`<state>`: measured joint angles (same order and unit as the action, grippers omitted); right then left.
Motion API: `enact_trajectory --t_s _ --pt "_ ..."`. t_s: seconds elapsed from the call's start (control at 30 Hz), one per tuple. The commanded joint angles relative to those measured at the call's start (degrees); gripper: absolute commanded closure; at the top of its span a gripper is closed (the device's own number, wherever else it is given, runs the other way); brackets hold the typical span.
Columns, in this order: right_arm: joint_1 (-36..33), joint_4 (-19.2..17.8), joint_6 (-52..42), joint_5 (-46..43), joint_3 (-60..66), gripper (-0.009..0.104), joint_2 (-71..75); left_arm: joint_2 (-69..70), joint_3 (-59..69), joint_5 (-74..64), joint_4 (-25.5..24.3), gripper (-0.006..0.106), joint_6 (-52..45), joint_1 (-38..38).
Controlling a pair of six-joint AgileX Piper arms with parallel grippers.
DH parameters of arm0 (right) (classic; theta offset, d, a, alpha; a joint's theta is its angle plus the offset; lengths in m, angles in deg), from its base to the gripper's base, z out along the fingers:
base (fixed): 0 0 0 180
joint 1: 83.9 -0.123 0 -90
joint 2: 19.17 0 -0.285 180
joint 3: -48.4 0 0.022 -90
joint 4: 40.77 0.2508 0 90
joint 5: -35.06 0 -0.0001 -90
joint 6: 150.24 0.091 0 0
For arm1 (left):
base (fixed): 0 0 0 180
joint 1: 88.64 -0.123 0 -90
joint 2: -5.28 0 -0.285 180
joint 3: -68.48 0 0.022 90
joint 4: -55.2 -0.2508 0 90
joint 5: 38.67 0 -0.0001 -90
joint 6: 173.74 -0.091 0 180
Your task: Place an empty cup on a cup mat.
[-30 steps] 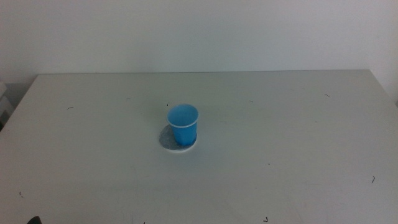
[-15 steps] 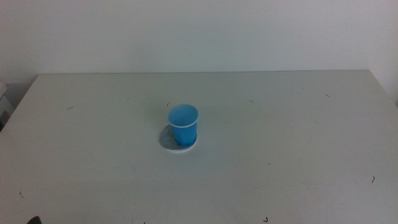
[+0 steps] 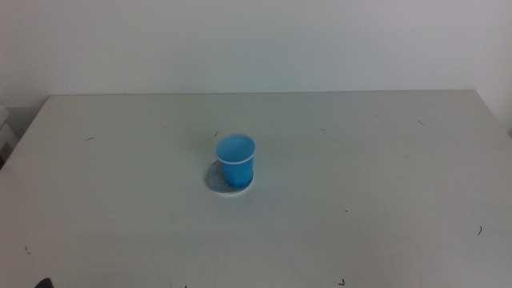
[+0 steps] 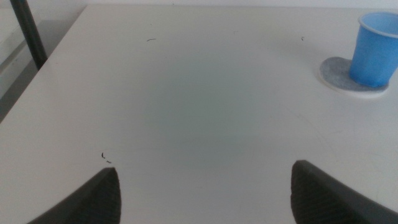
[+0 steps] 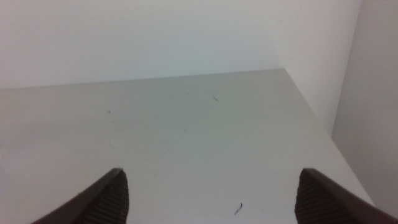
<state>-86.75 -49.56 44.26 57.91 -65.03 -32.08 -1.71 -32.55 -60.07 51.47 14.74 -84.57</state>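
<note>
The blue cup [image 3: 235,162] stands upright on the grey cup mat [image 3: 217,181] near the middle of the table, set toward the mat's right side. Both also show in the left wrist view, the cup [image 4: 375,49] on the mat [image 4: 336,68]. The cup looks empty. My left gripper [image 4: 205,190] is open and empty, low over the table's near left part, well away from the cup. My right gripper [image 5: 208,193] is open and empty over the table's right part, with neither cup nor mat in its view. Neither arm shows in the middle view, save for a dark tip of my left gripper at the bottom edge.
The white table [image 3: 360,184] bears a few small dark specks. A dark post [image 4: 28,31] stands beyond the table's left edge. A pale wall runs behind the table's far edge and beside its right edge [image 5: 323,118].
</note>
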Motion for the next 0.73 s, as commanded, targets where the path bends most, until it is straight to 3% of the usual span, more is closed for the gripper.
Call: enact_trajectory --t_s 0.0,0.33,0.7 --pt "0.55 -1.06 -0.32 -4.59 1.15 0.004 1.11 0.73 -0.34 3.89 -0.02 -0.005 0.62 -0.06" --pt "0.55 -1.62 -0.26 -5.01 11.59 0.004 7.23 0.73 -0.34 3.89 -0.02 -0.005 0.62 -0.06" --pt "0.31 -1.66 -0.26 -5.84 11.90 0.004 7.23 0.73 -0.34 3.89 -0.02 -0.005 0.62 -0.06"
